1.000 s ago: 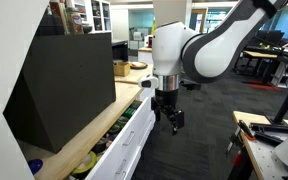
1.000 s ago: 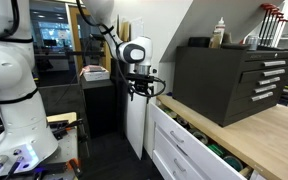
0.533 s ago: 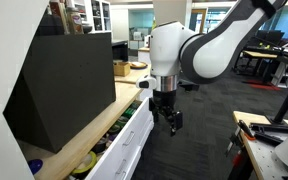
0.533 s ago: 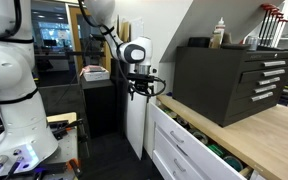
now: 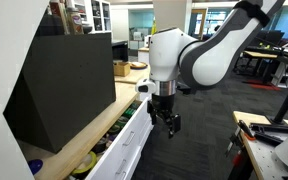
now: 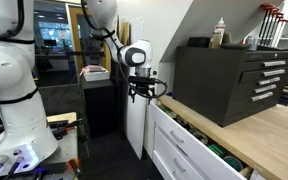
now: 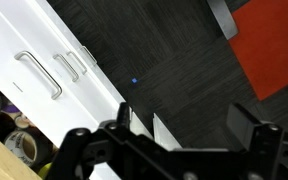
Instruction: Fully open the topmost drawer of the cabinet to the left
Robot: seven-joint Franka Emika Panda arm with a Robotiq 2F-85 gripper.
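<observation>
The long white cabinet (image 5: 134, 150) has a wood countertop (image 6: 259, 130). Its topmost drawer (image 5: 121, 118) stands partly pulled out, and its tray shows colourful clutter; it also shows in an exterior view (image 6: 184, 135). In the wrist view the drawer's tape rolls (image 7: 19, 145) lie at lower left, beside white drawer fronts with bar handles (image 7: 46, 75). My gripper (image 5: 165, 120) hangs open at the drawer's outer end, also seen in an exterior view (image 6: 142, 91). In the wrist view the gripper (image 7: 189, 125) has wide jaws, with one finger (image 7: 123, 116) by the white front edge. I cannot tell whether it touches.
A big black tool chest (image 5: 64, 85) sits on the countertop, also seen in an exterior view (image 6: 229, 75). Dark carpet floor (image 7: 174, 50) lies beside the cabinet. A wooden bench (image 5: 259, 135) stands at lower right. My own white robot base (image 6: 14, 100) stands nearby.
My gripper has barely moved. The drawer has not visibly moved.
</observation>
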